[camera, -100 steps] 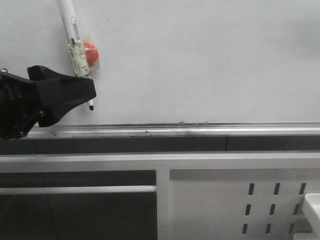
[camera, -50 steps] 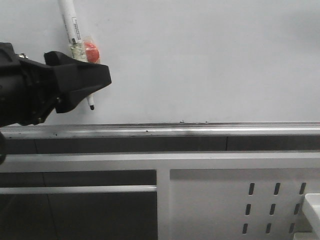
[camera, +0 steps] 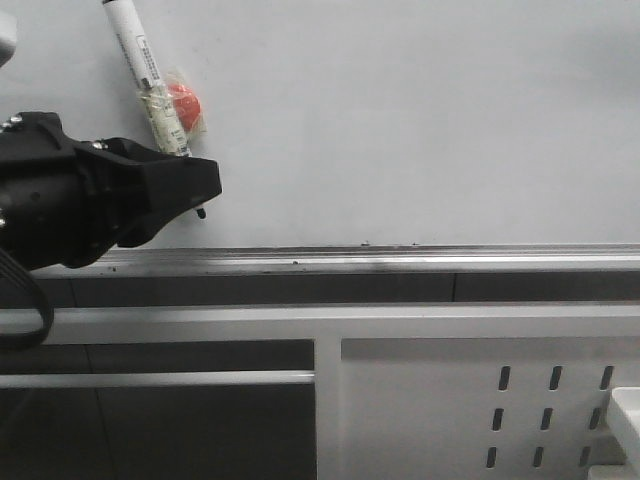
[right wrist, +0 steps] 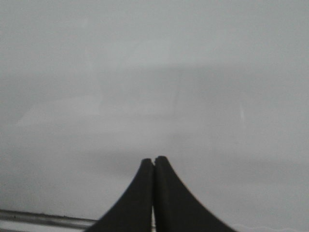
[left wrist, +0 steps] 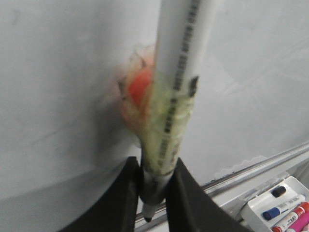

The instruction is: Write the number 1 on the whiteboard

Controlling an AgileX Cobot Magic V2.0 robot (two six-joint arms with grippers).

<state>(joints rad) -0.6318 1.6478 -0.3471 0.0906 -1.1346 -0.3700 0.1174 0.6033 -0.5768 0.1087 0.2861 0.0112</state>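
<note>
Left gripper [camera: 190, 185] lowered, clamping tilted marker [camera: 150, 85].

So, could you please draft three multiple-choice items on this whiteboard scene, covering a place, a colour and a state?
1. Where is the marker tip?
A. Just above the silver rail
B. At the whiteboard's top edge
C. In the pen tray

2. What colour is the blob taped to the marker?
A. Green
B. Red-orange
C. Blue

3. How is the right gripper?
A. Wide open
B. Holding a pen
C. Shut and empty

Answers: 1 A, the tip pokes out below the left gripper near the rail; 2 B, the blob shows red-orange; 3 C, its fingers meet against the bare whiteboard.
</note>
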